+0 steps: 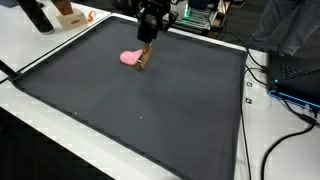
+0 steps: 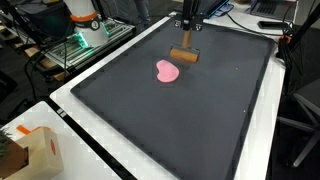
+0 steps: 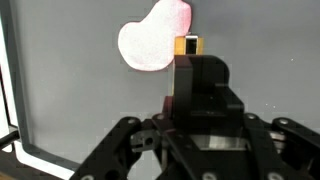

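My gripper (image 1: 147,44) (image 2: 188,44) reaches down at the far part of a dark mat (image 1: 150,115) (image 2: 190,120). Its fingers look shut on a small wooden roller (image 1: 145,60) (image 2: 183,57) that sits at or just above the mat. A pink, rounded soft piece (image 1: 130,58) (image 2: 168,71) lies on the mat right beside the roller. In the wrist view the dark closed fingers fill the middle, the roller's (image 3: 186,45) brown end shows at their tips, and the pink piece (image 3: 152,42) lies just to its left.
A white table (image 1: 40,95) surrounds the mat. A cardboard box (image 2: 30,152) stands at one corner. Cables (image 1: 290,105) and a laptop (image 1: 300,75) lie beside the mat. Electronics with green lights (image 2: 85,38) stand past the mat's edge.
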Controlling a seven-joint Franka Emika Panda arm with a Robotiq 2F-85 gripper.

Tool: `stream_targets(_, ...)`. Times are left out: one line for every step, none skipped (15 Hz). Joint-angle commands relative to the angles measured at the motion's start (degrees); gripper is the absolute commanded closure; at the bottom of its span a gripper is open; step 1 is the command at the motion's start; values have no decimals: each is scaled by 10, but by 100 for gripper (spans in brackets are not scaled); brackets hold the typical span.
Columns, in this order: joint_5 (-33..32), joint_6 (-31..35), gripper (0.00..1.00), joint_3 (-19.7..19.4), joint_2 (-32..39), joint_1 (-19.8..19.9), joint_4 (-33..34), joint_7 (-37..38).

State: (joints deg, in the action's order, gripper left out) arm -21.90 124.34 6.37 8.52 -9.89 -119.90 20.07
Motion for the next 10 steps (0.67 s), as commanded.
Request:
stream_targets(32,17,76,-10,-31,15,-14,-21)
stream_targets(38,19,76,-12,-36,19,-16,-28)
stream_targets(43,21,76,-14,-43,24,-17,-36)
stream_targets(49,24,76,-17,-50,28,-19,-43)
stream_targets(52,25,76,-19,-58,33,-21,-51)
stream_targets(57,28,76,-22,-68,38,-23,-61)
stream_targets(61,29,76,-24,-77,42,-25,-74)
stream_targets(64,29,76,-26,-87,46,-27,-87)
stream_targets(68,26,76,-28,-97,51,-29,-105)
stream_targets(72,22,76,-30,-107,54,-30,-121)
